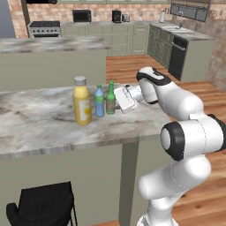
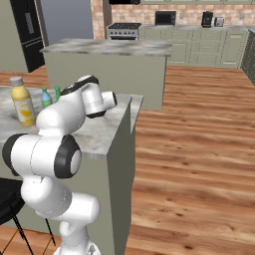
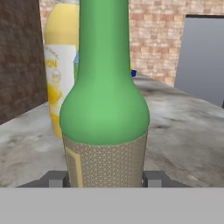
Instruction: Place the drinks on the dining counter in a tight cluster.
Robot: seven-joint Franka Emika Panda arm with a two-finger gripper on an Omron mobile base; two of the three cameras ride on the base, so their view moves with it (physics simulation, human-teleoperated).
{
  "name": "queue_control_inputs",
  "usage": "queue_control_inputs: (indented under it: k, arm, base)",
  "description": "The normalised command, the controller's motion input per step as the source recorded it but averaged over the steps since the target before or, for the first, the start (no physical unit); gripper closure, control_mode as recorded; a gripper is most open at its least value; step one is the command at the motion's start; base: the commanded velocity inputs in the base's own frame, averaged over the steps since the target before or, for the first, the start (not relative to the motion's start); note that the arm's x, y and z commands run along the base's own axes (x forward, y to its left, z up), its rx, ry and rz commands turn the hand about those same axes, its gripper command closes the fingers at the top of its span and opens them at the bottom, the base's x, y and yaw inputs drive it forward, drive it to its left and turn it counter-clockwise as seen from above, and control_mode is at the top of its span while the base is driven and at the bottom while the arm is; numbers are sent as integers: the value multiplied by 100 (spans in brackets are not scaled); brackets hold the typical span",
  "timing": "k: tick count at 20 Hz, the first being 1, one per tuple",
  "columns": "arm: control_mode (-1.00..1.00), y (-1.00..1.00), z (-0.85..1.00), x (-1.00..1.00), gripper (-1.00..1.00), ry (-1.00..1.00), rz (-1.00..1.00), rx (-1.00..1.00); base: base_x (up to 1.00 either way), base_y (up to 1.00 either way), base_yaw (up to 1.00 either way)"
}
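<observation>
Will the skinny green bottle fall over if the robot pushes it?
Probably, if pushed high up: the green bottle is tall and slim on a small base, so it looks tippy. It seems hard like glass, so it likely won't bend. The gripper grips it low, at the label, which should keep it steadier.

**Definitely a home kitchen**

Brick back wall [image 1: 66, 12], sage cabinets [image 1: 126, 37], a stove [image 1: 44, 29], microwave [image 1: 81, 16], sink counter [image 1: 185, 33], wood floor [image 2: 199, 149], plus marble-topped islands [image 1: 39, 121] with a black stool [image 1: 42, 205].
</observation>
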Motion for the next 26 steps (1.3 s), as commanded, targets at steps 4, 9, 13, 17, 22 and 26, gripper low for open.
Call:
queue_control_inputs:
  k: [4,9,13,17,22,26]
  arm:
    - [-100,0,-16,0,100,0,0,-1]
    - [-100,0,-2,0,100,0,0,0]
    - [-100,0,0,0,-100,0,0,0]
    - [-100,0,0,0,-100,0,0,0]
    - [-100,0,0,0,-100,0,0,0]
    - [-100,0,0,0,-100,0,0,0]
  base:
    - [0,0,0]
    - [0,0,0]
    - [0,0,0]
    - [0,0,0]
    - [0,0,0]
    - [0,0,0]
